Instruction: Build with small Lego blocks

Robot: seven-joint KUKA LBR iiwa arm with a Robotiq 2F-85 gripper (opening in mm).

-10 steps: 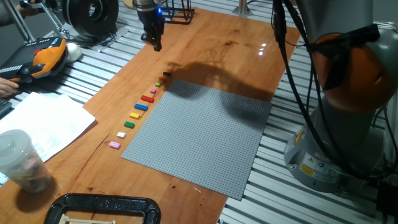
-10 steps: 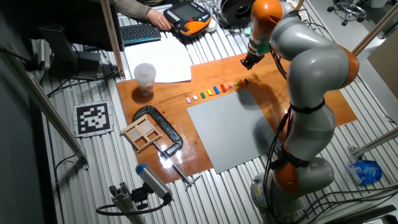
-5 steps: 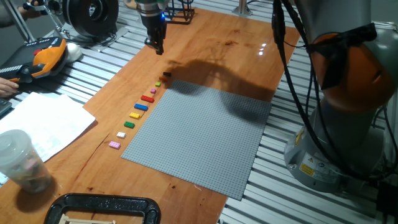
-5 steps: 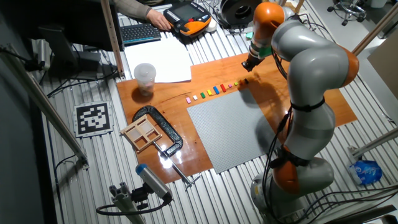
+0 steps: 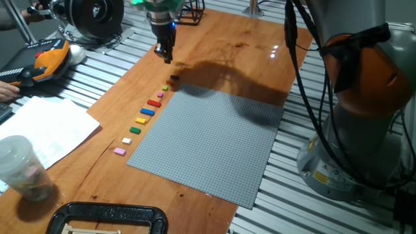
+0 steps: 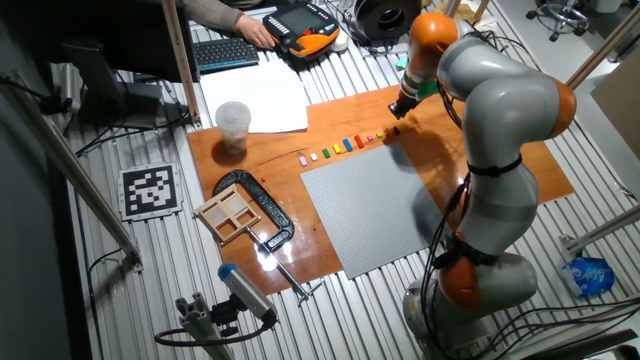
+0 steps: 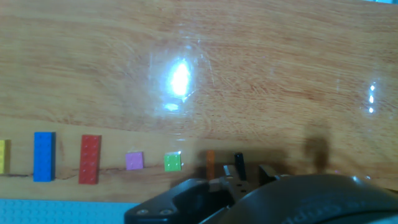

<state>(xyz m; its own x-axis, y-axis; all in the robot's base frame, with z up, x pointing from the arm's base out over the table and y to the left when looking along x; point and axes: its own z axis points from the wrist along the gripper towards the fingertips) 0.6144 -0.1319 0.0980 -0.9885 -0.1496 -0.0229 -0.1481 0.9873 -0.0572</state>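
Closer now to the Lego row [image 5: 146, 112] — gripper [image 5: 166, 57] over wooden tabletop [image 5: 240, 55].

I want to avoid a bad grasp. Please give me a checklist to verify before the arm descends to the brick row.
1. Pincer empty: ok, nothing between the fingertips.
2. Pincer above the row's far end: ok, near the dark brick.
3. Row of small bricks undisturbed beside the baseplate: ok.
4. Baseplate free of bricks: ok.
5. Orange brick visible to the hand camera: ok, but the pincer body partly hides it.
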